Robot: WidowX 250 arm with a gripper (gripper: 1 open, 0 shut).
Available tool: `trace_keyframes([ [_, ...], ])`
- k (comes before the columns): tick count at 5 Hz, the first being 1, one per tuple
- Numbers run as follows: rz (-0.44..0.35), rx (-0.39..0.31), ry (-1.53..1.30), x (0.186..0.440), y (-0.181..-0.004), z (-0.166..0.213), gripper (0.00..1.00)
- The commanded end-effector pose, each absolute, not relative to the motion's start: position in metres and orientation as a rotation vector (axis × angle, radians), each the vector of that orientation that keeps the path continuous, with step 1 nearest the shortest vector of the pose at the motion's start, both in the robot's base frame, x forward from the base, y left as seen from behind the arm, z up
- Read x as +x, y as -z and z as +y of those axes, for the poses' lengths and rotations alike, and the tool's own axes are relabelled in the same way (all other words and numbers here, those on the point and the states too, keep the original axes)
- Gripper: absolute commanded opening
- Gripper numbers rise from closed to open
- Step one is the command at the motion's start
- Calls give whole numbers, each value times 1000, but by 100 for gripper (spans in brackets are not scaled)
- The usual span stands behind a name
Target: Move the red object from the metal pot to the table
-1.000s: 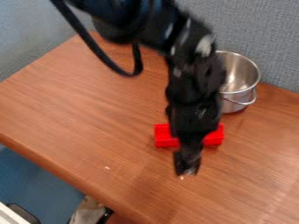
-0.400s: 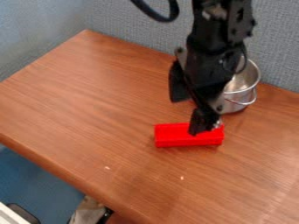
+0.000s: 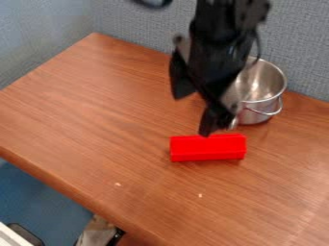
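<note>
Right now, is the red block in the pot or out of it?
Out. The red block lies flat on the table, in front of the pot.

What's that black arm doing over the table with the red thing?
A robot arm is moving away from a red block on the wooden table, near a metal pot. The block lies flat on the tabletop, in front of the pot and apart from it. The arm's fingers are open, holding nothing, and hang just above the block's far edge, between it and the pot.
</note>
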State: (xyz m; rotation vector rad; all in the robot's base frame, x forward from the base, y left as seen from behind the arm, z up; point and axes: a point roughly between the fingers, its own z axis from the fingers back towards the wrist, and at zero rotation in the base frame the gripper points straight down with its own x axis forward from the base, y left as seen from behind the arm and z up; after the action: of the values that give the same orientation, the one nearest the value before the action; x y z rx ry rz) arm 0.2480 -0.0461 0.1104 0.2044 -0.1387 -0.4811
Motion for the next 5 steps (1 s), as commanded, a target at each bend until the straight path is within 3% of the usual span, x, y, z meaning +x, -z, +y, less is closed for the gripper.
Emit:
trace_keyframes([
  [1, -182, 224, 487, 252, -89, -46, 100],
  [2, -189, 218, 448, 259, -84, -42, 100],
  [4, -164, 183, 430, 268, -125, -43, 100],
  [5, -169, 173, 413, 257, -129, -29, 100],
])
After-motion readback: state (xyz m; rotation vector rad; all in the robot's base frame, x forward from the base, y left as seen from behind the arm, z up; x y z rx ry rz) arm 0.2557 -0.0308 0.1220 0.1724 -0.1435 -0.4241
